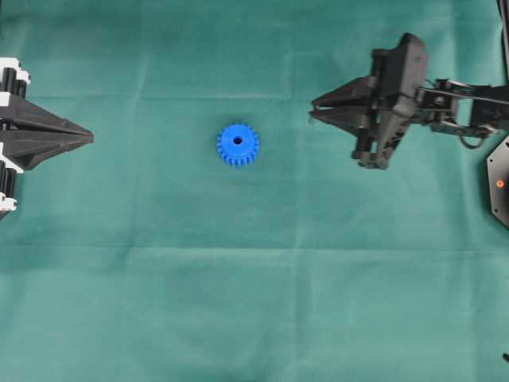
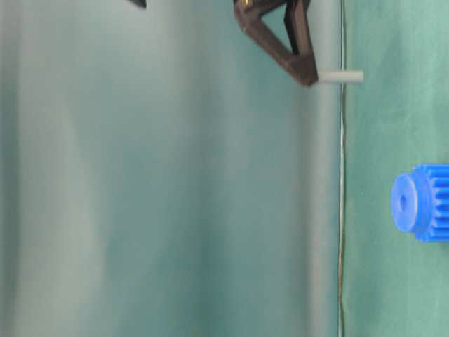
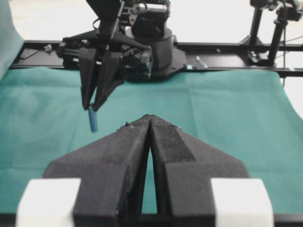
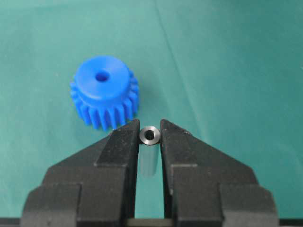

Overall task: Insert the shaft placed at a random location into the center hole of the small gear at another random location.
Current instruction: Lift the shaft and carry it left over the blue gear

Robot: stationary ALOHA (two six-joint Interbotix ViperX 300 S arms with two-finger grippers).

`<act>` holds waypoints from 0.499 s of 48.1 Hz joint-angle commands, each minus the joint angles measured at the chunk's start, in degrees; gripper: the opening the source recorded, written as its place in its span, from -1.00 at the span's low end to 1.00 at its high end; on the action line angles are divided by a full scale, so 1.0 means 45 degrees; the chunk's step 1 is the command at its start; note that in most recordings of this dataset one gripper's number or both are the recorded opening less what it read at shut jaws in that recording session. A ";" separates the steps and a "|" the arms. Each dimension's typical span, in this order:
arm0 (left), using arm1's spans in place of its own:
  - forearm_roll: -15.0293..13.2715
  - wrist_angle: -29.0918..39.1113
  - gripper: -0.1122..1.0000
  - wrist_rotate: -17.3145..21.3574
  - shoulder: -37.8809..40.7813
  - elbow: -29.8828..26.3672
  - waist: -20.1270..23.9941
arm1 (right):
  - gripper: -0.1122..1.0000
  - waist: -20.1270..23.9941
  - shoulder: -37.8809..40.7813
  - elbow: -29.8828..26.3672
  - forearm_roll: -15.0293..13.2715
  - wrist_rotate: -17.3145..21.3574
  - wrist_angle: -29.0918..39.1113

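Pinched between my right jaws [image 4: 150,128] is the shaft [image 4: 150,135], a small silvery pin whose shiny round end faces my right wrist camera, with a dark dimple at its middle. Those jaws stand nearly together, closed only as far as the pin lets them, and its body runs down between the two black fingers. From table level the shaft [image 2: 341,76] sticks out past the fingertip of the right jaws [image 2: 306,76], clear of the green cloth [image 2: 393,281] and apart from the gear. My left wrist camera sees the same pin [image 3: 93,119] hanging below the right jaws [image 3: 91,107], its lower end free in the air above the cloth. The small gear [image 1: 237,145], bright blue and toothed, lies flat on the cloth-covered desk [image 1: 254,302] with its raised hub upward and the center hole [image 1: 237,141] open on top. From overhead my right jaws [image 1: 312,110] are well to the right of the gear, pointing toward it, and nothing touches it. In the right wrist view the gear [image 4: 105,91] sits just ahead and to the left of the shaft's end. My left jaws [image 1: 90,138] are pressed together with nothing between them, at the left edge of the desk, pointing toward the gear and well apart from it.
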 commanded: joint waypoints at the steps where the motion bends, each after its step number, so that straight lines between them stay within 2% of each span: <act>1: 0.0020 -0.0117 -0.79 -0.0020 0.0117 -0.0293 0.0039 | -0.56 0.0176 0.0313 -0.0801 0.0000 -0.0098 -0.0059; 11: 0.0020 -0.0098 -0.79 -0.0020 0.0137 -0.0293 0.0039 | -0.56 0.0449 0.1289 -0.1992 0.0000 -0.0117 0.0020; 24: 0.0000 -0.0098 -0.79 -0.0020 0.0117 -0.0312 0.0039 | -0.55 0.0625 0.1973 -0.2891 0.0000 -0.0117 0.0020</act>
